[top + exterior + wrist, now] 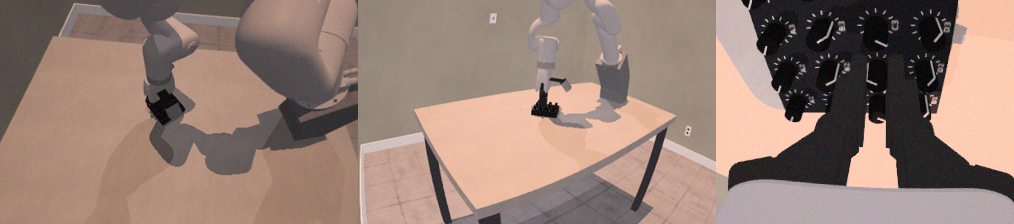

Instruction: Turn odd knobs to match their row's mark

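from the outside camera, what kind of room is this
Probably a plain indoor room used as a test space: a tan wooden table on dark legs, a tiled floor, bare olive walls with white wall plates, and white baseboards.
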`<state>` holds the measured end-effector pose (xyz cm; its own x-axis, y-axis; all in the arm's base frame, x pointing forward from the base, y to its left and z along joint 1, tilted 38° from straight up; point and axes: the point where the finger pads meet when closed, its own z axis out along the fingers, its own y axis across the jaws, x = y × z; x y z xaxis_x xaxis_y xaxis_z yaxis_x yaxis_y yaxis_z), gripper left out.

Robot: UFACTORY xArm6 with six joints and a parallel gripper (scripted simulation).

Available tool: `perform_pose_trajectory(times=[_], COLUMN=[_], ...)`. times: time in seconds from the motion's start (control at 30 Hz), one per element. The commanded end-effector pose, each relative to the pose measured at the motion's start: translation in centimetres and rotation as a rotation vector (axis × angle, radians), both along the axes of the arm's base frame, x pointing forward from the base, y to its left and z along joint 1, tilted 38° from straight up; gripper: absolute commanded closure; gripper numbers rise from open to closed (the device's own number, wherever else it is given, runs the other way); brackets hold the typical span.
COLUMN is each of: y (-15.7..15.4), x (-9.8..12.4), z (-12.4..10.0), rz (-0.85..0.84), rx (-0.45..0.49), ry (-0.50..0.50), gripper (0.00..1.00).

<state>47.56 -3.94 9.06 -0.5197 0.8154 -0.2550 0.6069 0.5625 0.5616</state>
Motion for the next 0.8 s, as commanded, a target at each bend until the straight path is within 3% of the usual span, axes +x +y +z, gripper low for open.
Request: perform_pose_trajectory(times=[0.0,0.77], y=[-0.03,-0.03], x=[0.04,0.04], z=[0.08,0.08], rz=[0.000,0.012], rx=[0.000,-0.010], ry=[-0.002,-0.004], gripper=[0.92,0.92])
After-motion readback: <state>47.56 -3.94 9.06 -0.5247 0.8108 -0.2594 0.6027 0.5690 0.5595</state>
